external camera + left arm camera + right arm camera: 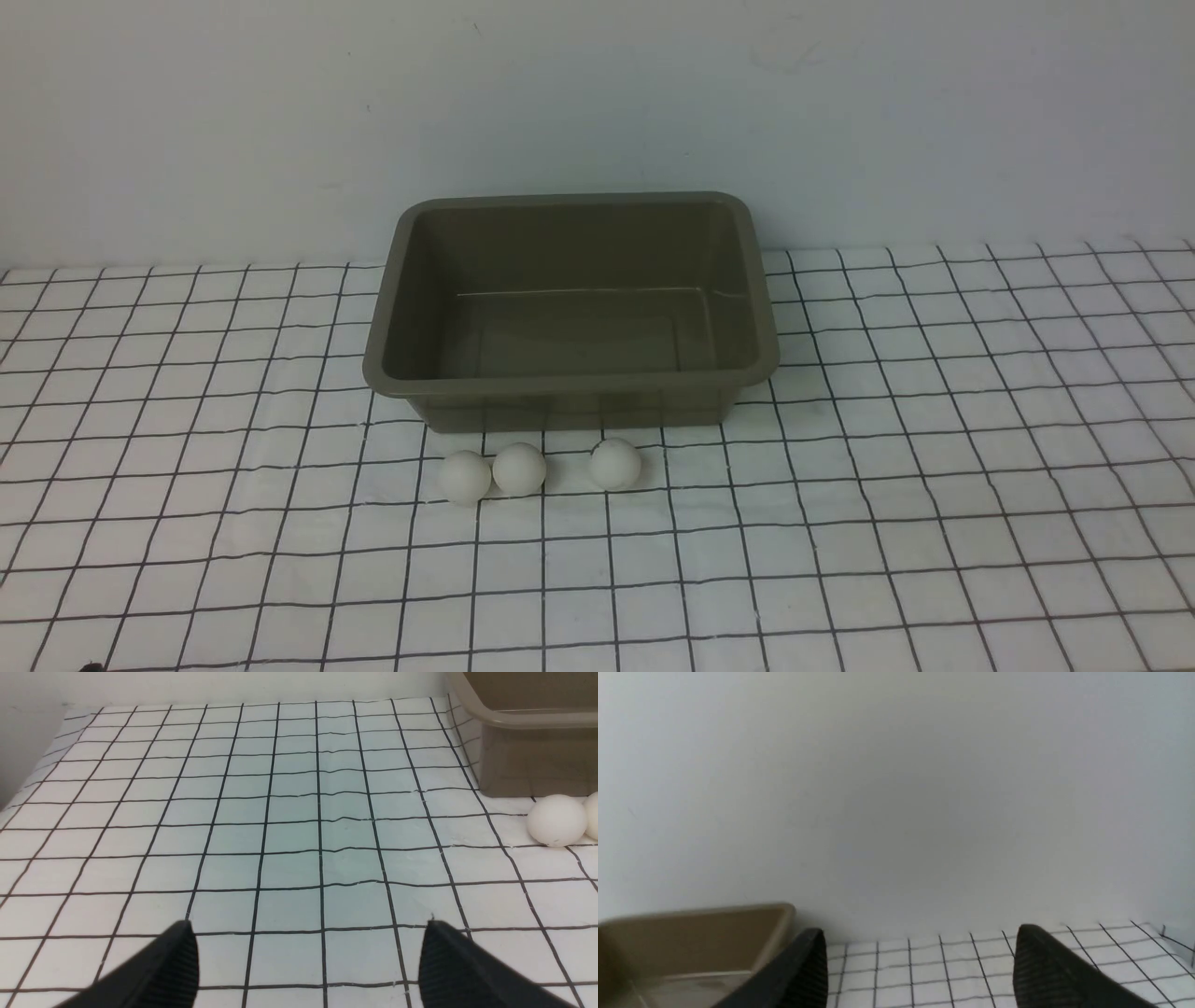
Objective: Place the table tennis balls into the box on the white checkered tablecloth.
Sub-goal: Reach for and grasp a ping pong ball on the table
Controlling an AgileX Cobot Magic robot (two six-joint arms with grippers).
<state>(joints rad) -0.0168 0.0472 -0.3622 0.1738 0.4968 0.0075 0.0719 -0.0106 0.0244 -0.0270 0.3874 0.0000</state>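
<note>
Three small matte white balls (519, 469) wait outside the olive-brown plastic tub (569, 384) by the white checkered surface's (934, 523) far edge, left end effector (308, 933) and right end effector (920, 933) gaping empty, so the first reach-and-pinch looks due.

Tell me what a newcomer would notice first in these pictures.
The large olive-brown box, apparently empty, stands in the middle of the white checkered tablecloth, close to the wall. Three white table tennis balls lie in a row on the cloth just before its near side, all outside it.
</note>
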